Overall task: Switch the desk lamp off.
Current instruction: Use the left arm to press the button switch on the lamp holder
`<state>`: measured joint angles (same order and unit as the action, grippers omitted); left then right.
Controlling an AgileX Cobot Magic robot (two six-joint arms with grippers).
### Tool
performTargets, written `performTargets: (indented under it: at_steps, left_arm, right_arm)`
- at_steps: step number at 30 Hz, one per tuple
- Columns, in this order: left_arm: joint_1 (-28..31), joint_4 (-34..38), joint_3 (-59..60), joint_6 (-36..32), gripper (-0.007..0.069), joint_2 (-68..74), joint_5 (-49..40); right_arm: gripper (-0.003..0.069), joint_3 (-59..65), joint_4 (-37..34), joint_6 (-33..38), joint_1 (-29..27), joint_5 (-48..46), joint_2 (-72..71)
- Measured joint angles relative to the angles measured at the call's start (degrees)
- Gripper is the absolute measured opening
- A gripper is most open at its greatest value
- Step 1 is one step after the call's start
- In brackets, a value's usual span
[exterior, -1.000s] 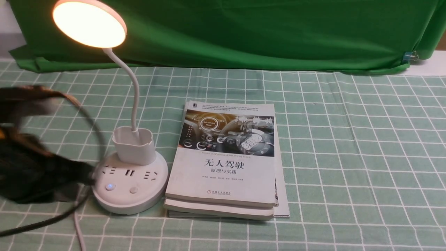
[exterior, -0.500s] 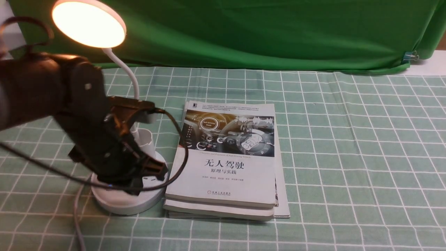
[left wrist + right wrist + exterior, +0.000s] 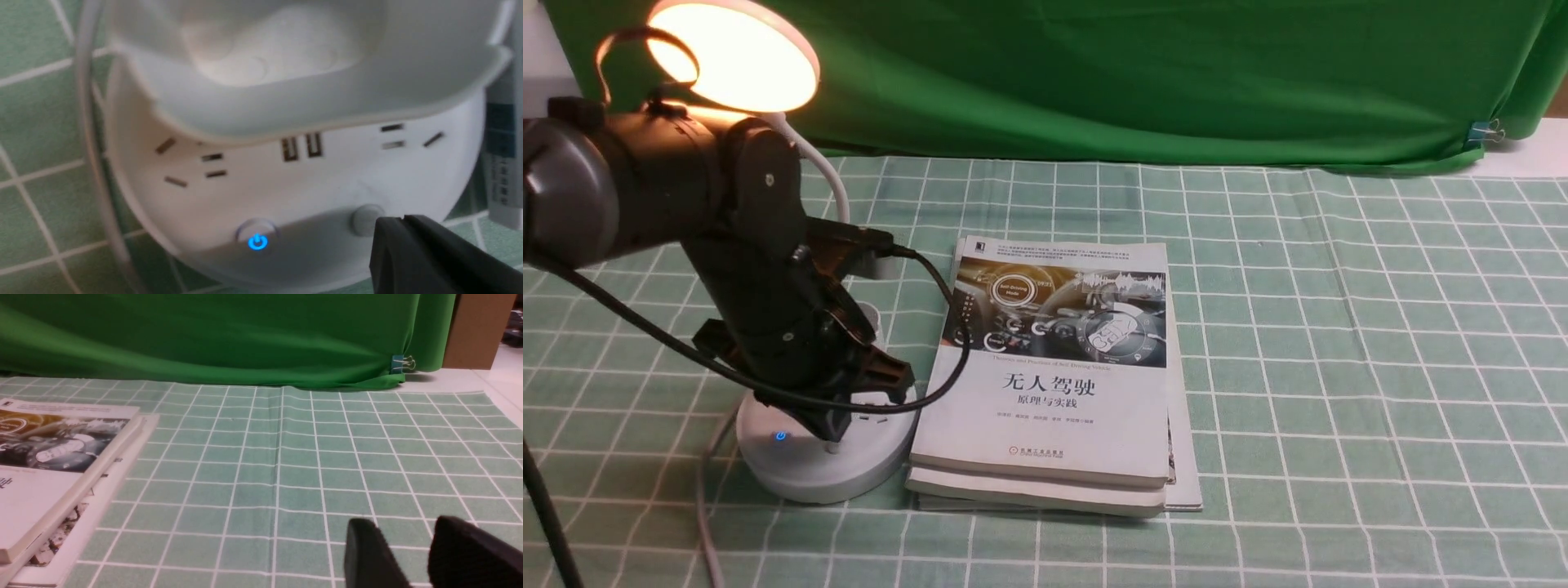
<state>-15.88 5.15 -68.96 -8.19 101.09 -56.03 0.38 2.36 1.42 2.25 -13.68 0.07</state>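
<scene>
The white desk lamp stands at the left with its round head (image 3: pixel 737 57) lit. Its bendy neck (image 3: pixel 832 184) rises from the cup holder (image 3: pixel 286 65) on the round base (image 3: pixel 796 474). The base carries sockets, a blue-lit power button (image 3: pixel 780 435) (image 3: pixel 257 241) and a plain round button (image 3: pixel 363 218). My left gripper (image 3: pixel 832 441) (image 3: pixel 402 218) is shut and empty. Its tip is down on the base, right beside the plain button; contact cannot be told. The arm hides the cup and the back of the base in the front view. My right gripper (image 3: pixel 402 526) is open and empty over the cloth.
A stack of white books (image 3: pixel 1054 384) lies just right of the lamp base, also in the right wrist view (image 3: pixel 49 457). The lamp's white cord (image 3: pixel 704 506) runs to the front edge. A green backdrop (image 3: pixel 1135 73) hangs behind the checked tablecloth (image 3: pixel 1339 367).
My left arm has swung in from the left over the lamp base, and its shut tip has come down by the plain button. The lamp head stays lit.
</scene>
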Motion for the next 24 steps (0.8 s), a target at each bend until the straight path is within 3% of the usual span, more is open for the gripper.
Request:
performTargets:
  at_steps: [24]
  left_arm:
    - [-0.13,-0.35,0.02,0.63,0.0002,2.36,1.51]
  right_arm:
    - [0.0242,0.0,0.0,0.0,0.0,0.0,0.0]
